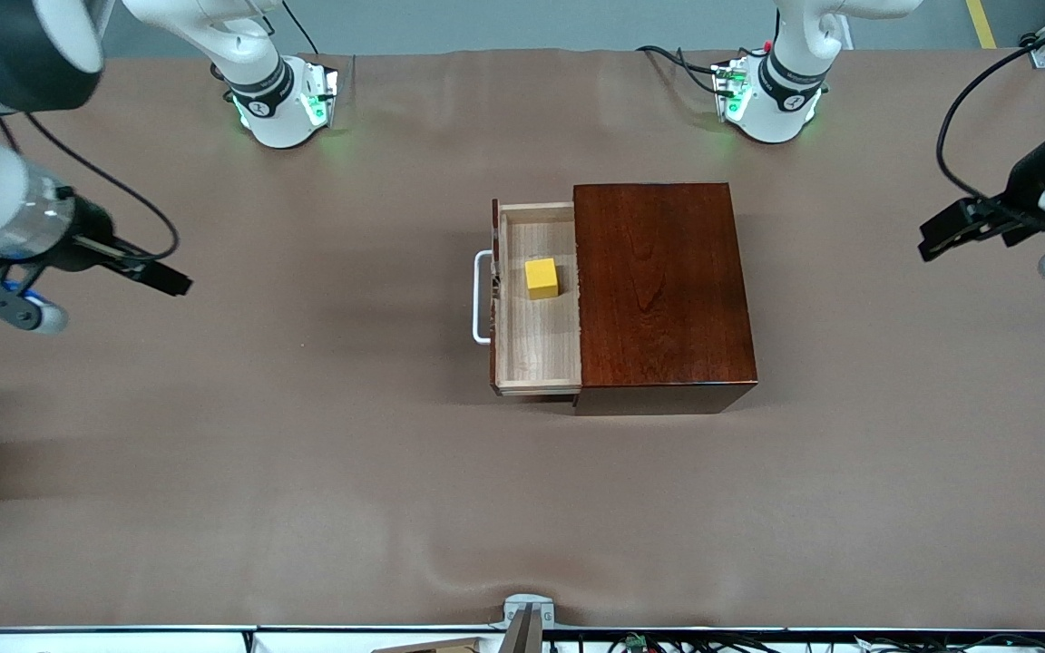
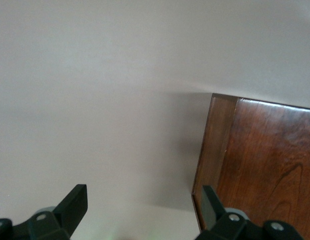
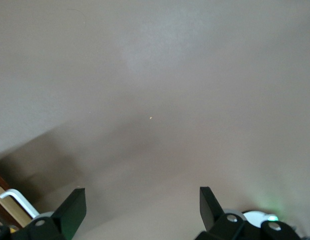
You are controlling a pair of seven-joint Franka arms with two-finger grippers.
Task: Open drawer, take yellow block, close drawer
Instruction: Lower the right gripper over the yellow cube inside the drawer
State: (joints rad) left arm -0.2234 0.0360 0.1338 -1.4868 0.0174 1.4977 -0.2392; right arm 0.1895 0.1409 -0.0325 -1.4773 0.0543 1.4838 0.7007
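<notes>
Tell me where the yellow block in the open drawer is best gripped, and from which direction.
Probably from straight above, closing on two opposite upright faces of the yellow block. It sits flat in the drawer, whose walls and the wooden box block any sideways approach. There is bare tray floor all around it for the fingers.

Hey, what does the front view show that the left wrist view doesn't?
Only the front view shows the open drawer with its white handle, the yellow block inside it, and the right gripper over bare table toward the right arm's end. Both views show the left gripper with its fingers spread open. Both show the dark wooden box and the brown table.
</notes>
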